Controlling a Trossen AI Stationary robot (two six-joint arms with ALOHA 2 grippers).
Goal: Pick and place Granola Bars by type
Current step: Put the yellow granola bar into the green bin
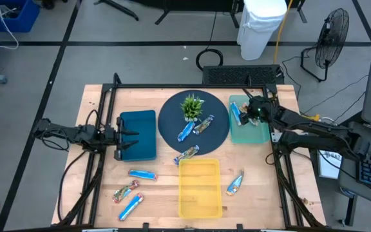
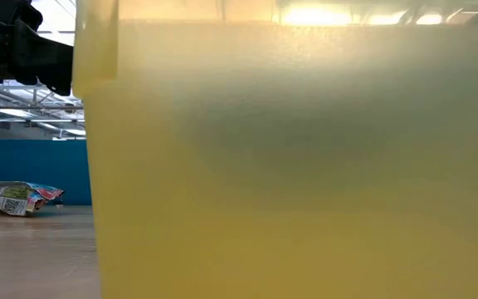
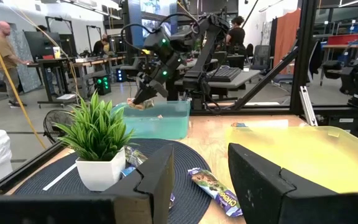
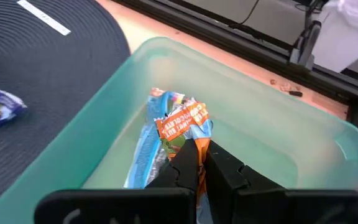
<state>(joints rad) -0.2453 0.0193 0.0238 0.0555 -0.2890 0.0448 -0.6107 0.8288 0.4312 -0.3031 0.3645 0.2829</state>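
The right gripper [image 4: 197,163], clenched on an orange bar [image 4: 183,119] above the teal bin [image 4: 303,134], risks mixing types there.

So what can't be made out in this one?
- Low view: the yellow bin fills the picture, hiding nearly all of the table behind it.
- High view: the wrapper print on the loose bars is too small to read.
- Right wrist view: the right claw and its orange-wrapped bar cover part of the teal bin floor.
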